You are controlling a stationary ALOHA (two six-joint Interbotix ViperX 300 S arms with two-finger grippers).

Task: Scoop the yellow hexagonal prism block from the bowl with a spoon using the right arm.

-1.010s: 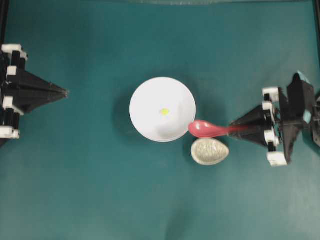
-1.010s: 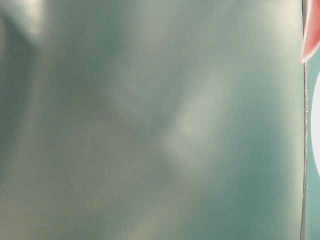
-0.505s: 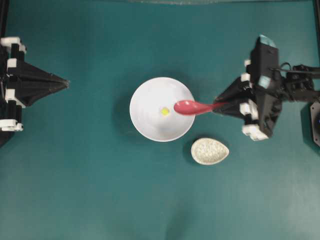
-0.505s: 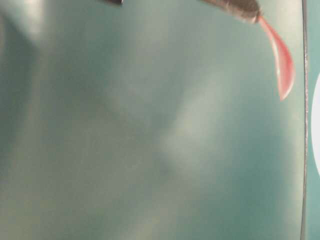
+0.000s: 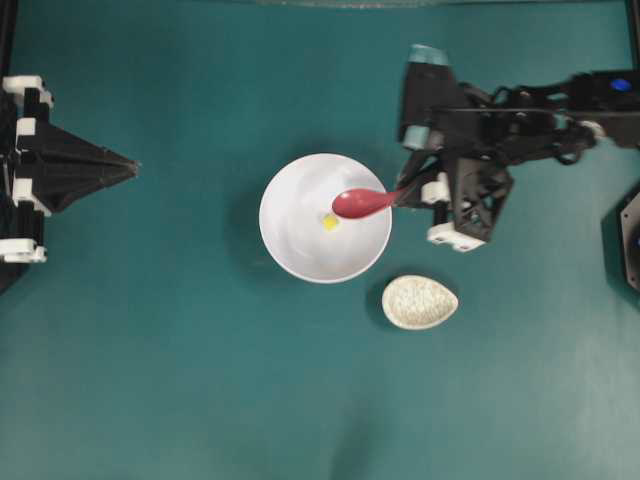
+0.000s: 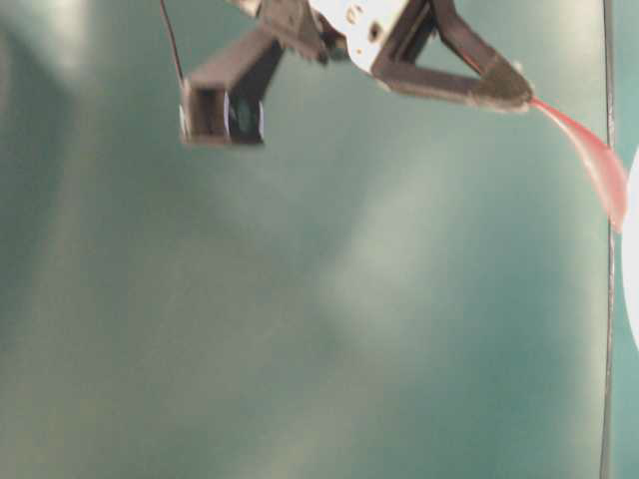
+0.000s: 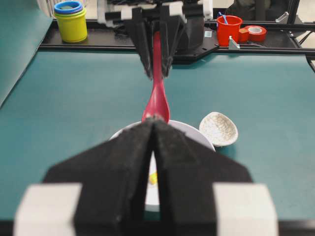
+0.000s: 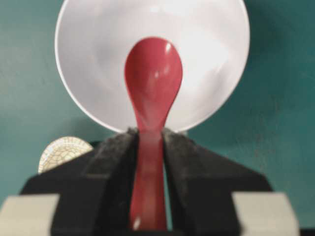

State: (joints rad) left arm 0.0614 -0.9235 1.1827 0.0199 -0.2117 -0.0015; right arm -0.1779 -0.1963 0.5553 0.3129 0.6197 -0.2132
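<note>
We saw right gripper (image 8: 147,147) clamped on spoon (image 5: 362,202) handle, scoop over bowl (image 5: 290,250). Yellow hexagonal prism block (image 5: 329,222) sat inside, beside scoop. We judged block light, bowl slippery; slide under gently. Left gripper (image 7: 152,147) pinched closed, empty.

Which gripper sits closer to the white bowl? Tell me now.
Right. The right gripper hangs just past the bowl's right rim, holding the spoon over it. The left gripper sits far off toward the left edge, jaws shut.
</note>
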